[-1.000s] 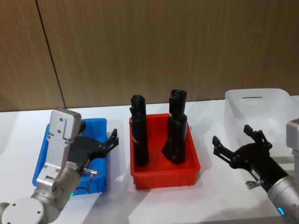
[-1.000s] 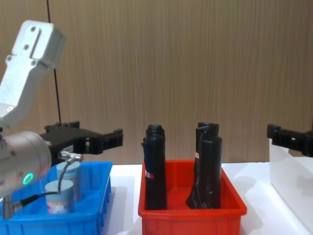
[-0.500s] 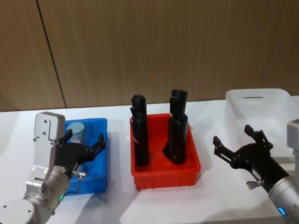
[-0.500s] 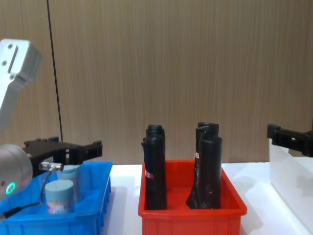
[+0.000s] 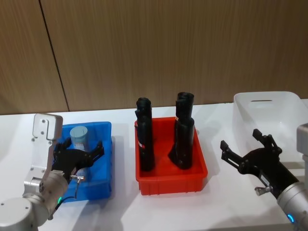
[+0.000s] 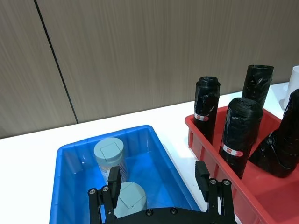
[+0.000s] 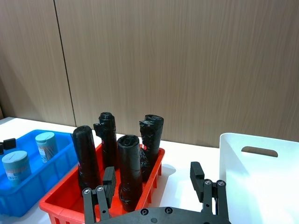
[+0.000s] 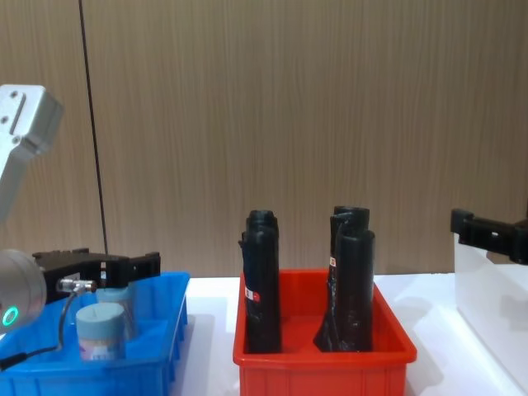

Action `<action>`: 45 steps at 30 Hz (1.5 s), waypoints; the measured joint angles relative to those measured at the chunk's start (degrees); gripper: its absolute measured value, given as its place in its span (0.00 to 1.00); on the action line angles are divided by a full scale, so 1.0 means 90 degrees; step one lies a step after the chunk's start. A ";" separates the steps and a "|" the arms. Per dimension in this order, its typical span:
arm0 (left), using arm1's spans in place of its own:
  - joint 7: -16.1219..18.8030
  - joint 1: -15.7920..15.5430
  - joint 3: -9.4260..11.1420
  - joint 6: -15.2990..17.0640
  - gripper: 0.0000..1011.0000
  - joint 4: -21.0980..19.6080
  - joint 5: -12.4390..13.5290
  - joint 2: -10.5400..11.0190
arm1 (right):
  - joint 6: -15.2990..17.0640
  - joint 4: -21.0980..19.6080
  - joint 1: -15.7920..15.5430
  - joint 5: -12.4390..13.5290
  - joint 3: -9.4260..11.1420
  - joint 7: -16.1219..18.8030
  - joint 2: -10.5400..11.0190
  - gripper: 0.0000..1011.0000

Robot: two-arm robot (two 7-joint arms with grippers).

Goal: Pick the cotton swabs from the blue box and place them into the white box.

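Looking from the head: the left gripper (image 5: 81,150) has pulled back from the right rim of the blue box (image 5: 107,159) and now sits low over it at lower left. Its fingers are spread and grasp nothing. The farther jar (image 5: 78,136) stands just behind it. The right gripper (image 5: 239,139) waits at lower right, splayed and empty, near the white box (image 5: 288,122).
Left wrist: both swab jars (image 6: 110,156) stand in the blue box. The nearer jar (image 6: 131,199) lies in the gap, just beside one finger (image 6: 114,177).
Right wrist: the red bin (image 7: 60,198) of black rolls (image 7: 128,170) sits mid-frame, between the blue box at lower left and the white box at right.
Chest: the left gripper has dropped to lid height at lower left.
Meaning: the reach looks lined up for a first pick, and no jar has been delivered yet.
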 joint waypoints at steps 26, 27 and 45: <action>-0.0511 -0.0784 -0.0107 0.0954 0.99 0.0844 -0.0143 -0.0347 | 0.0000 0.0000 0.0000 0.0000 0.0000 0.0000 0.0000 0.99; -0.0454 -0.0795 -0.0111 0.1013 0.99 0.0853 -0.0159 -0.0358 | -0.0001 0.0000 0.0000 0.0000 0.0000 0.0000 0.0000 0.99; 0.0006 -0.0848 -0.0146 0.1447 0.99 0.0890 -0.0179 -0.0436 | 0.0000 0.0000 0.0000 0.0000 0.0000 0.0000 0.0001 0.99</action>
